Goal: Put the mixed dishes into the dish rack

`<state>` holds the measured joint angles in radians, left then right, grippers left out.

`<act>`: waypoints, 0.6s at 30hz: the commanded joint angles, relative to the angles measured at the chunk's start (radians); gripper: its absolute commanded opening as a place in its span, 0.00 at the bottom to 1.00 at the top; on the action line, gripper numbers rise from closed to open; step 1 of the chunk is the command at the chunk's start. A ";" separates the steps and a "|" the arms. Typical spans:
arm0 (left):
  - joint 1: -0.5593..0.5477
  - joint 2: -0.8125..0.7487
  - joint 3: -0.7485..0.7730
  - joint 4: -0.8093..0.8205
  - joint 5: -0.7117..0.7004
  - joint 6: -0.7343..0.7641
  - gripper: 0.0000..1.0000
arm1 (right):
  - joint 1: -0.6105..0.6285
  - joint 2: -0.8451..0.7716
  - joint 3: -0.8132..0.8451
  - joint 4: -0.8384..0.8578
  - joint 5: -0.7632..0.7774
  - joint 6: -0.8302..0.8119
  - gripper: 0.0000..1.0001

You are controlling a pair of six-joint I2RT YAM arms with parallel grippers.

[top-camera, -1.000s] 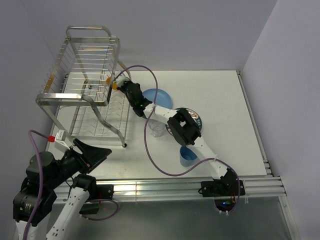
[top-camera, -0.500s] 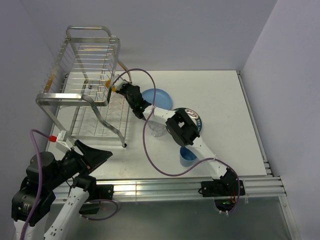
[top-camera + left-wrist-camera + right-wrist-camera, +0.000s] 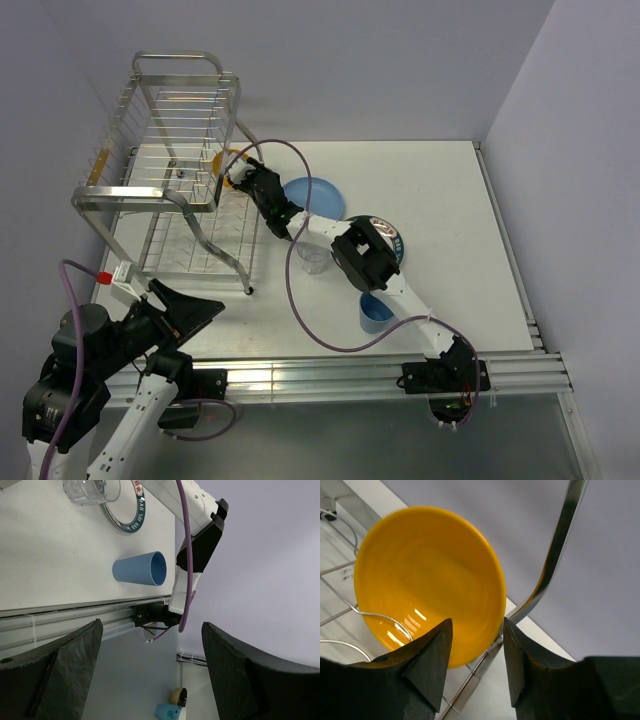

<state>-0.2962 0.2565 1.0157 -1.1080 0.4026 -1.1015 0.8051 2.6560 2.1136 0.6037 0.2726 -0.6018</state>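
Evidently the step in hand is setting the orange-yellow bowl [image 3: 425, 580] into the dish rack [image 3: 150, 198]. The bowl stands tilted on edge at the rack's right-hand end, its hollow facing the wrist camera and its lower rim among the wires beside the bent tube. The right gripper [image 3: 477, 630] is partly spread, with the bowl's rim showing in the gap and neither finger plainly pressing on it, so I judge that nothing is clamped. To do this well, the fingers should widen clear of the rim and draw straight back, without nudging the bowl off its wires or catching the frame. The left gripper [image 3: 151, 625] hangs wide apart near the table's front edge, gripping nothing. No other dish shows in either tier of the rack. On the table [image 3: 450, 220] wait the light-blue plate [image 3: 318, 195], the lettered plate [image 3: 395, 235], the clear glass [image 3: 313, 257] and the blue cup [image 3: 140, 569], which stands upright. Both vessels look empty.
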 commanded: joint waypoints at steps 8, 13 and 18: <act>-0.003 -0.014 0.015 -0.007 -0.039 -0.029 0.86 | 0.026 -0.220 -0.177 0.085 0.062 0.057 0.64; -0.003 0.033 0.043 -0.010 -0.053 -0.021 0.85 | 0.029 -0.366 -0.331 0.088 0.120 0.143 0.68; -0.003 0.079 0.066 0.002 -0.053 -0.017 0.83 | 0.031 -0.533 -0.408 0.004 0.161 0.255 0.73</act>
<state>-0.2962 0.3004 1.0451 -1.1328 0.3611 -1.1221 0.8352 2.2570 1.7050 0.5968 0.3748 -0.4522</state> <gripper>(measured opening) 0.836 0.722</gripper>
